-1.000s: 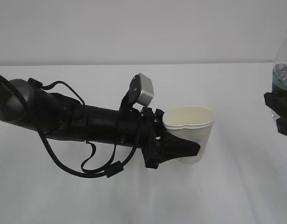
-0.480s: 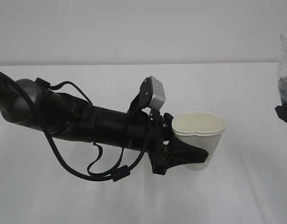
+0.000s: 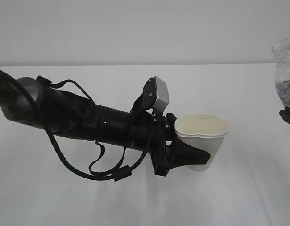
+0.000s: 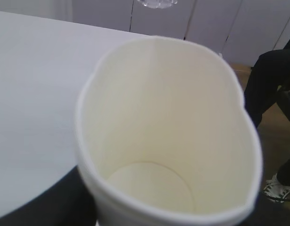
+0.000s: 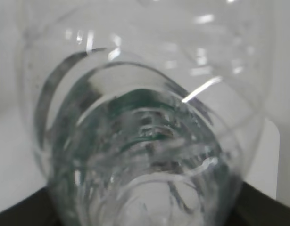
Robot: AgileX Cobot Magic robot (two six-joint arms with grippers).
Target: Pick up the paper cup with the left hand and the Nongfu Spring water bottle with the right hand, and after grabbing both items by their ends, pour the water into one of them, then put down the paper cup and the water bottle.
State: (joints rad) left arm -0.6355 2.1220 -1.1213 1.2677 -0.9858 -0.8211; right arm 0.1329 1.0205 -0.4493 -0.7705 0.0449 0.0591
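Moved: paper cup point(image 3: 201, 141) carried right, Nongfu Spring water bottle point(image 3: 285, 70) tilting.
Left gripper point(image 3: 185, 157): clamped on cup.
Right gripper point(image 3: 288, 117): gripping bottle.
Pour: centre mouth over rim, tilt slowly.

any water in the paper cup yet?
No, the left wrist view shows the paper cup dry, its cream bottom bare.

Black arm point(image 3: 88, 122) — looped cables, silver camera point(image 3: 160, 96)
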